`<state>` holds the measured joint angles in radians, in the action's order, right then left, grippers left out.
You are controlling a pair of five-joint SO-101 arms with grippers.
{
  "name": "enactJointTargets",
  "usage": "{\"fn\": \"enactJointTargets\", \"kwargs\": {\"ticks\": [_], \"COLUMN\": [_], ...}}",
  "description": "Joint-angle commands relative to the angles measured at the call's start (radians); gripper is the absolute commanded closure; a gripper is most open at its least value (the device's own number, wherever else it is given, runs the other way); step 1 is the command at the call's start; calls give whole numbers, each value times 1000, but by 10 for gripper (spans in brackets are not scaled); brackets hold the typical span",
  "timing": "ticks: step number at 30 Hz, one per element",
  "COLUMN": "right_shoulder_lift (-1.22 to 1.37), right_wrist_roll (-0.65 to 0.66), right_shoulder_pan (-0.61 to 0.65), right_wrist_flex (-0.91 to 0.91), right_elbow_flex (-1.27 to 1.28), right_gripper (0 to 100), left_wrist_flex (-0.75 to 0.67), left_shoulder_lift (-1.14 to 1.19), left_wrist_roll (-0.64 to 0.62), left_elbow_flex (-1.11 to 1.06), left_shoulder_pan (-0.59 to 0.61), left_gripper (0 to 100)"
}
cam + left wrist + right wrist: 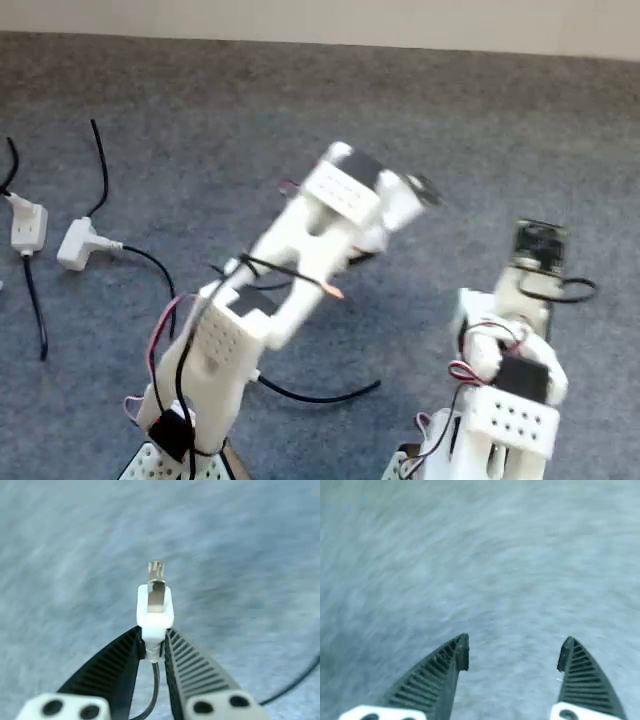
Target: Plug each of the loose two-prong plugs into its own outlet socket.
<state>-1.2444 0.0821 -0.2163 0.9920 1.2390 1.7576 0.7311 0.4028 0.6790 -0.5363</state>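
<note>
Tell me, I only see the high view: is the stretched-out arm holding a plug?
Observer: Yes. The left tool is shut on a white two-prong plug.
Operator: Which way do the metal bits point?
Observer: The prongs point straight out, away from the tool.
Operator: And the other arm?
Observer: The right tool is open and holds nothing, above the grey surface.
</note>
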Motion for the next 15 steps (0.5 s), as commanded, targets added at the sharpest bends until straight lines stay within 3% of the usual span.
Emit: {"fn": "enactJointTargets", "kwargs": {"ticks": [1, 6, 11, 15], "right_shoulder_lift": [-177, -311, -311, -311], "right_wrist_roll": [-20, -17, -17, 8], "right_shoulder_pan": [-148, -174, -173, -171], "right_wrist_flex": [58, 68, 68, 68], "right_elbow_flex": [-84, -44, -27, -27], "right_gripper": [717, 717, 717, 717], "left_wrist_flex": [15, 15, 15, 8], "left_shoulder_lift": [-119, -159, -193, -236], "left_wrist_roll": [0, -15, -84, -83], "left_elbow_flex": [-31, -81, -111, -93], "left_shoulder_pan": [-131, -209, -277, -237], "left_gripper": [996, 969, 708, 710]}}
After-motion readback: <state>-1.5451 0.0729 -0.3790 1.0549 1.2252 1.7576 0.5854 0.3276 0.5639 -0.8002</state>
